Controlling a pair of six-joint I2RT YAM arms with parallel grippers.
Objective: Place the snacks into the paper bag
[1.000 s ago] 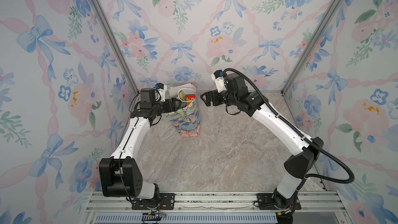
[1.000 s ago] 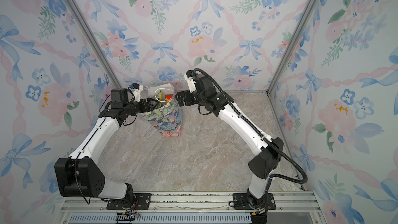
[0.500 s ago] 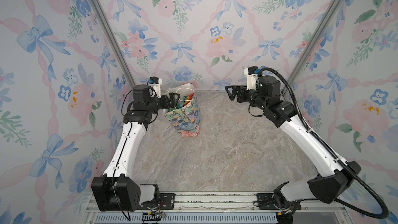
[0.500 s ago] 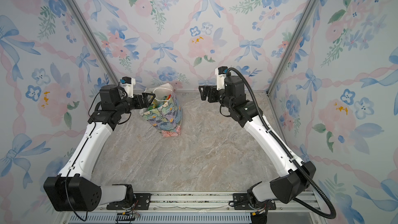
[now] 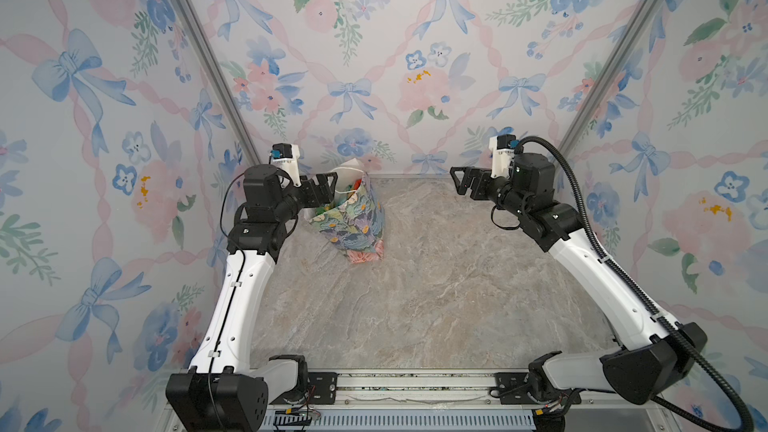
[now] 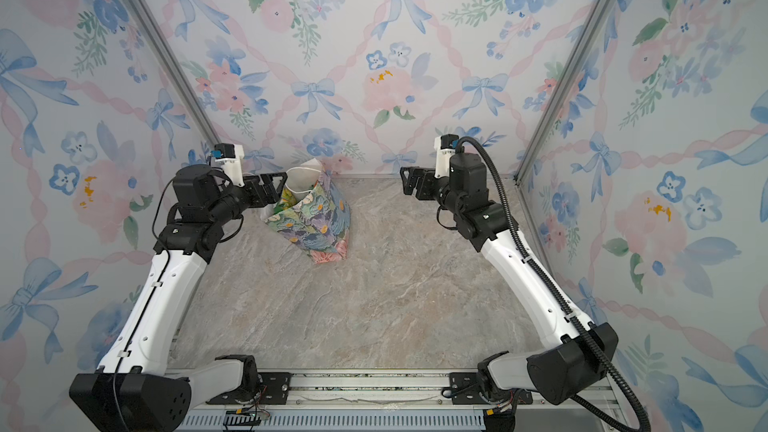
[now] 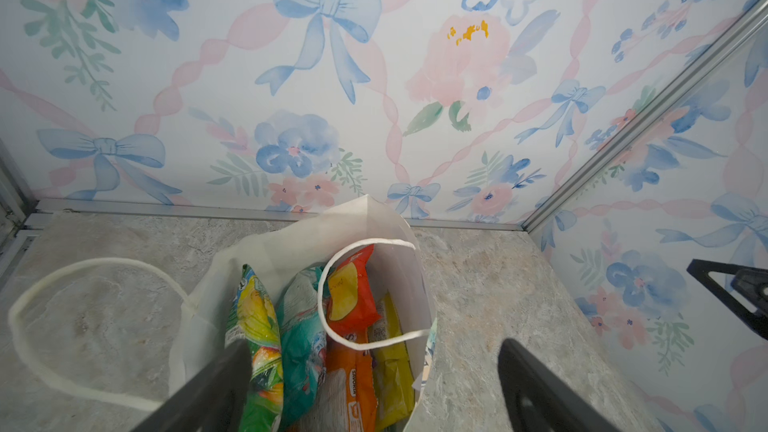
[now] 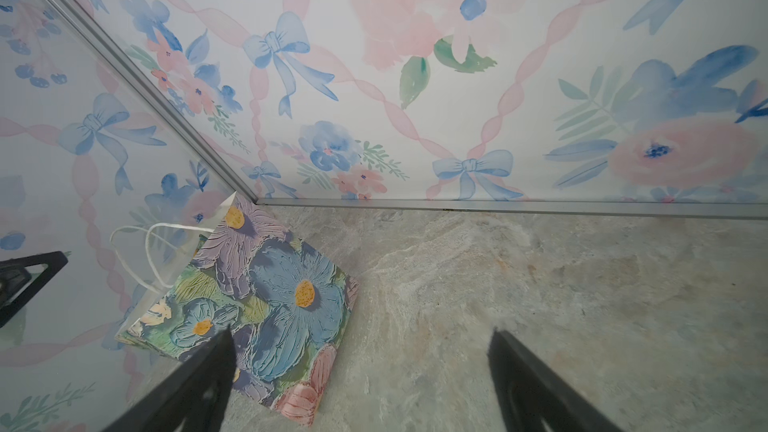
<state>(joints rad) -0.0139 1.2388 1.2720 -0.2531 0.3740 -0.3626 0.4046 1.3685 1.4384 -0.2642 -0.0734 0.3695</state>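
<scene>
Paper bag [image 5: 358, 222] standing | snacks [image 7: 303, 334] inside | left fingers [image 7: 210, 392] apart | right fingers [image 8: 195, 384] apart

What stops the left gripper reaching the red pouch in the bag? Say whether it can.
Probably yes. The left gripper is open at the mouth of the paper bag, and the red pouch stands near the top. Only the cord handle loops across it and might snag.
</scene>
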